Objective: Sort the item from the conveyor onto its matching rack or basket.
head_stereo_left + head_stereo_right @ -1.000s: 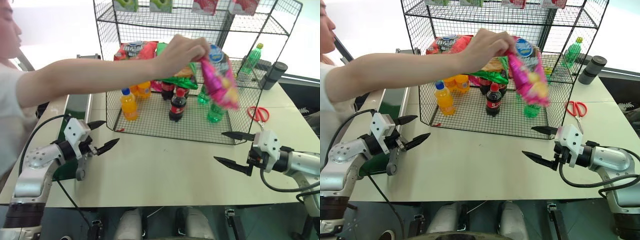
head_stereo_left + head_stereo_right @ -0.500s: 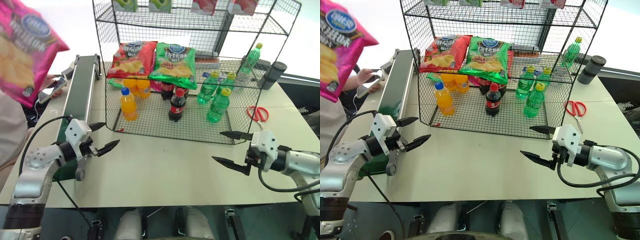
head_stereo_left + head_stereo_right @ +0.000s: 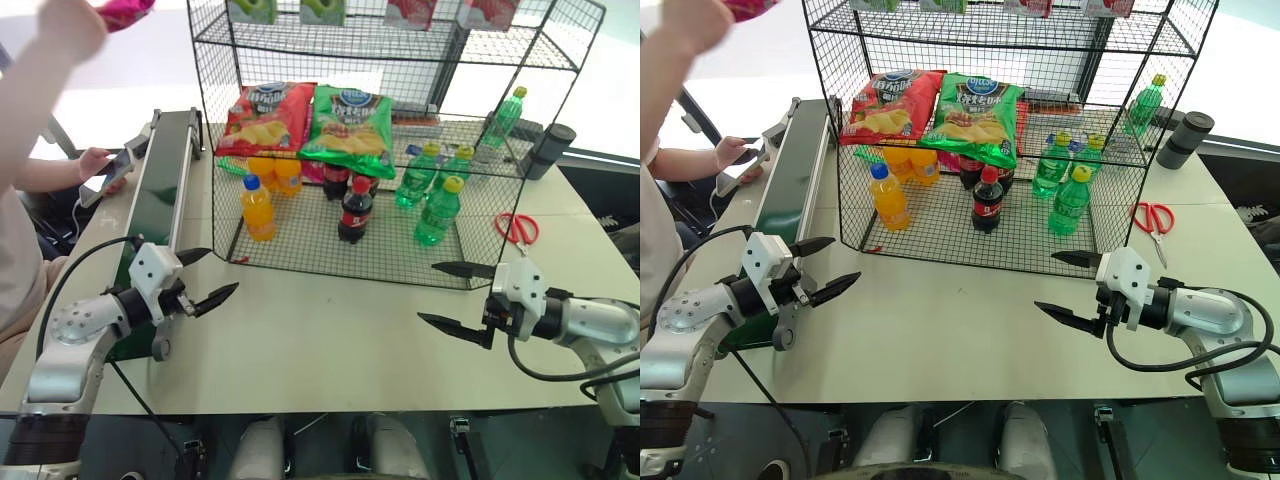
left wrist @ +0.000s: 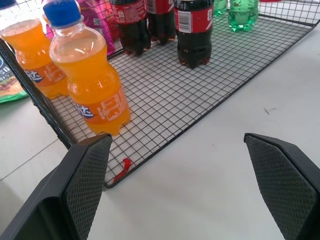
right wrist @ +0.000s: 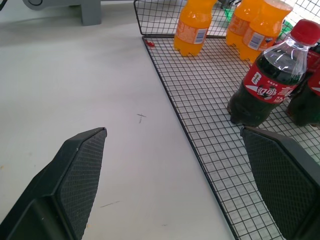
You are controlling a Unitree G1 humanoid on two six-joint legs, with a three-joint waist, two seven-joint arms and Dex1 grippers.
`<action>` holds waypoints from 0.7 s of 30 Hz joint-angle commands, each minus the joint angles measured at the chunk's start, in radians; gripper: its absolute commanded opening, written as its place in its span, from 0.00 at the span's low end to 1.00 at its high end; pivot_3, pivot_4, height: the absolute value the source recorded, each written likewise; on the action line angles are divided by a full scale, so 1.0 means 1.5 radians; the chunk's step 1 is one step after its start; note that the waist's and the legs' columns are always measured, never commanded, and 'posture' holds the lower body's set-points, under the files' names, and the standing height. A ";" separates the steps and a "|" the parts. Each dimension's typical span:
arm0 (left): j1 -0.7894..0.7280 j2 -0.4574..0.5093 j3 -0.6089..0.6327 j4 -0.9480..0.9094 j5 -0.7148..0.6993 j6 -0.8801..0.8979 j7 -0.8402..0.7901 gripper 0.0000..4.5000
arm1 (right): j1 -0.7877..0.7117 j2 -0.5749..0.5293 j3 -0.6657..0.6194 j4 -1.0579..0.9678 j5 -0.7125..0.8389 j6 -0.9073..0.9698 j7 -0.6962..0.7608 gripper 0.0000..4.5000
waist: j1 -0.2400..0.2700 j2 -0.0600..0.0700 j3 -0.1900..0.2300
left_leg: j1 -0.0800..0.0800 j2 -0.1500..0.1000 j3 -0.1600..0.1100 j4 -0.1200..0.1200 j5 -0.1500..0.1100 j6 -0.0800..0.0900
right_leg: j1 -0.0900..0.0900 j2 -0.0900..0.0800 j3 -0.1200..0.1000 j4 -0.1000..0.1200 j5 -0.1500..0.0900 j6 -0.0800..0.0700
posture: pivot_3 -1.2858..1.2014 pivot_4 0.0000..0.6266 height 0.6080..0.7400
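Since the earlier frames a person's raised hand [image 3: 68, 25] has carried the pink chip bag [image 3: 124, 9] away from the wire rack [image 3: 390, 140], up and to the rack's left, where just a corner of it is in view above the conveyor [image 3: 160, 190]. That green belt, running along the rack's left side, is bare. Both the left gripper [image 3: 203, 277] and the right gripper [image 3: 462, 298] hover over the table [image 3: 320, 340] in front of the rack, jaws spread wide and empty. Best to wait until the bag lies flat on the belt, then reach with the left gripper, nearer the conveyor, and pinch a sealed edge rather than the puffed middle.
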 commanded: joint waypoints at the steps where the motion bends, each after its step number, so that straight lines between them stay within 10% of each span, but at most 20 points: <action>1: -0.004 0.009 0.014 -0.013 -0.010 -0.001 -0.009 1.00 | -0.011 0.000 -0.010 0.000 0.003 -0.014 0.001 0.99 | 0.000 0.000 0.000 | 0.000 0.000 0.000 0.000 0.000 0.000 | 0.000 0.000 0.000 0.000 0.000 0.000 | 0.52 0.24 1.00; 21: 0.010 0.019 0.037 -0.001 0.002 -0.018 -0.008 1.00 | -0.065 0.025 0.033 0.028 -0.013 -0.026 -0.001 0.99 | -0.001 0.000 0.000 | 0.000 0.000 0.000 0.000 0.000 0.000 | 0.000 0.000 0.000 0.000 0.000 0.000 | 0.52 0.24 1.00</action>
